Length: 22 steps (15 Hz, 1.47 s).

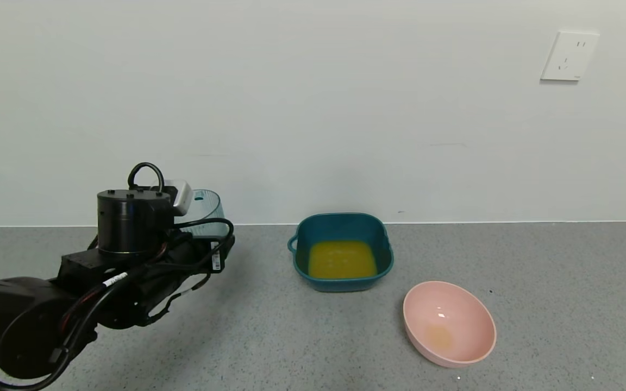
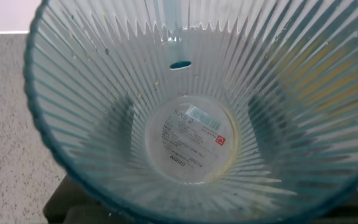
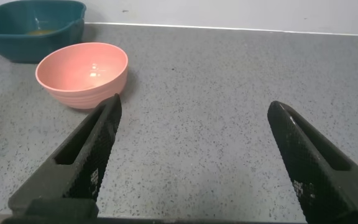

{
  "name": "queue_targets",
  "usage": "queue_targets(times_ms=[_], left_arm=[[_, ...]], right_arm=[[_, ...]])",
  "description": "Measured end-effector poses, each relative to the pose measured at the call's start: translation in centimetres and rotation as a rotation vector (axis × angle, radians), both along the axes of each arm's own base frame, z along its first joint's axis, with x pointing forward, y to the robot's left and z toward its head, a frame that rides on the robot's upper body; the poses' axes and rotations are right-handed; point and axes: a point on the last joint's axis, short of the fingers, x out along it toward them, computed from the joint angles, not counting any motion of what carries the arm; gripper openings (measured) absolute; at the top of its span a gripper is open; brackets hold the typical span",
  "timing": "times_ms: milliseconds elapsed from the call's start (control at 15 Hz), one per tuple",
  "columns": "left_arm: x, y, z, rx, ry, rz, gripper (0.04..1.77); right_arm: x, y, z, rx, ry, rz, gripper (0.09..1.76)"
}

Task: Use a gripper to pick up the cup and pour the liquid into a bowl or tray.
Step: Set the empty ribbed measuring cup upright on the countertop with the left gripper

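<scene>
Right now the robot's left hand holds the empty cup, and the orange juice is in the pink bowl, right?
Not quite. The left gripper does hold the empty cup, but the orange juice sits in the dark teal basin. The pink bowl holds only a faint smear. The head view shows this.

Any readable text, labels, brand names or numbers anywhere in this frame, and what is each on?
Sticker under the cup base, seen through it from the left wrist: printed lines and a small red mark, too blurred to read.
White tag on the left gripper cable: dark print, too small to read.
Basin, pink bowl, wall socket, right gripper: no text visible.
</scene>
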Motion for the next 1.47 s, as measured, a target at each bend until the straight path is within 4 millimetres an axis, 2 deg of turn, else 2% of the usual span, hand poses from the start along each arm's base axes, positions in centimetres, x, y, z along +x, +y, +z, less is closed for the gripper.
queue_targets(times_ms=[333,667,1000,1467], left_arm=[[0.7,0.4,-2.3,0.021,0.074,0.020,1.27],[2.5,-0.2,-4.9,0.007,0.096,0.009,1.27],[3.4,-0.6,-7.7,0.029,0.169,0.002,1.27],[4.1,-1.0,-9.7,0.045,0.211,-0.002,1.27]], right_arm=[[0.0,0.0,0.0,0.000,0.000,0.000,1.71],[0.0,0.0,0.0,0.000,0.000,0.000,1.71],[0.0,0.0,0.0,0.000,0.000,0.000,1.71],[0.0,0.0,0.0,0.000,0.000,0.000,1.71]])
